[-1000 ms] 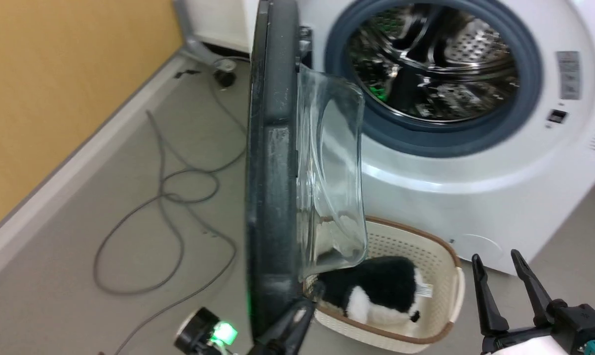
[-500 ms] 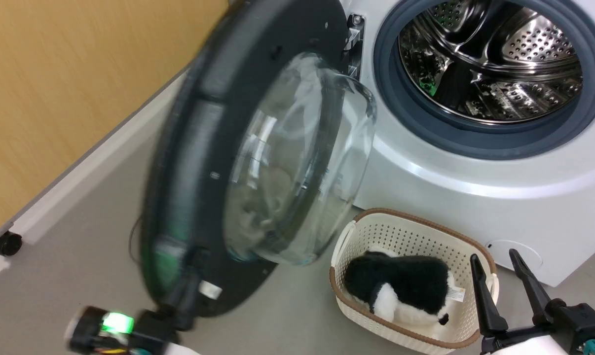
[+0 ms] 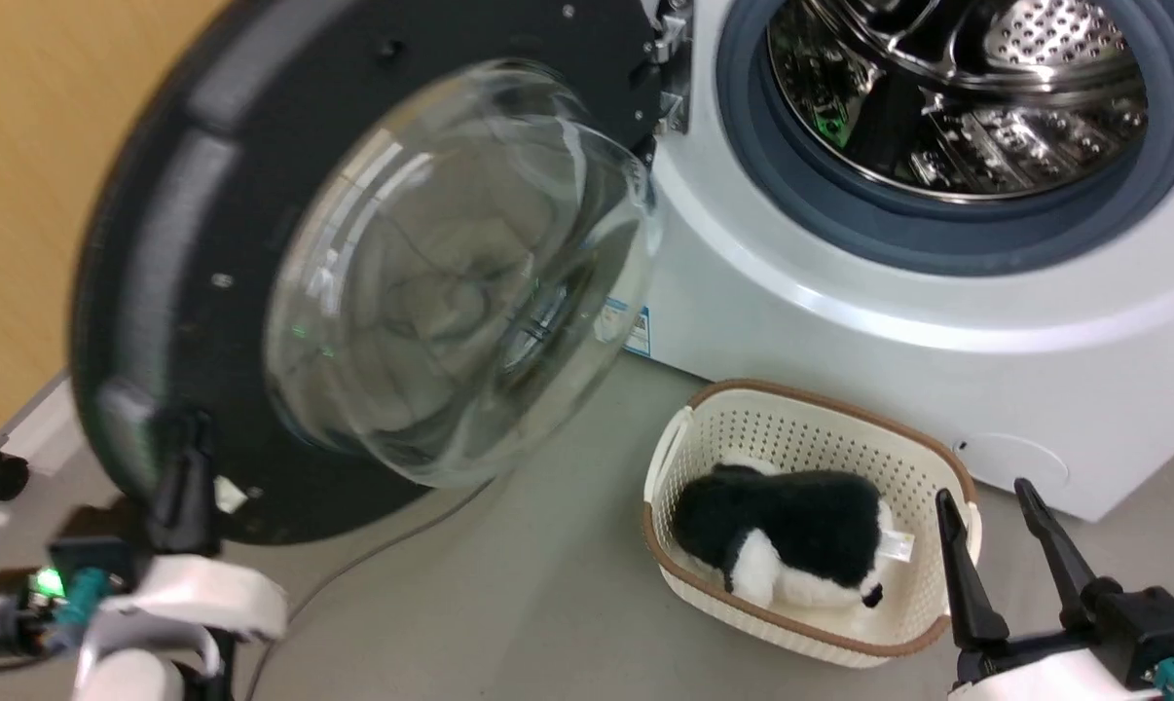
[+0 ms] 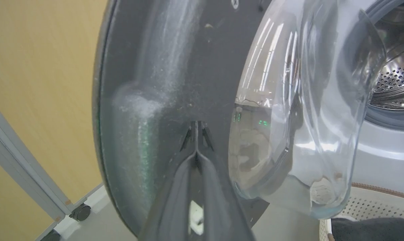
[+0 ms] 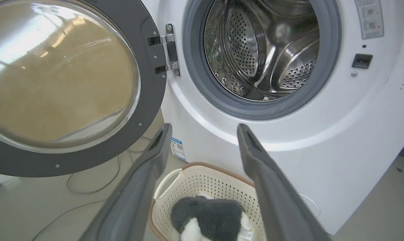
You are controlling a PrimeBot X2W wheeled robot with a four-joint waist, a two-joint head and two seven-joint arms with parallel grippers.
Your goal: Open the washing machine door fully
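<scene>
One white front-loading washing machine (image 3: pixel 840 321) stands with its steel drum (image 3: pixel 957 88) exposed. The washing machine door (image 3: pixel 159 243) hangs wide open on its hinge (image 5: pixel 168 50) left of the opening, glass bowl window (image 3: pixel 451 273) bulging from its inner face. A cream perforated basket (image 3: pixel 821 438) on the floor (image 3: pixel 548 584) before the machine holds a black-and-white plush toy (image 3: pixel 791 535). The left gripper (image 4: pixel 196 126), fingers pressed together, has its tips at the door's dark inner rim. The right gripper (image 3: pixel 981 492) hovers by the basket, jaws spread wide, empty.

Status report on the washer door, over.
Left claw shut, tips on inner face of round glossy black glass-bowled door. Right claw open, empty. Door stands wide open. Cream perforated basket nearby, not touching.
</scene>
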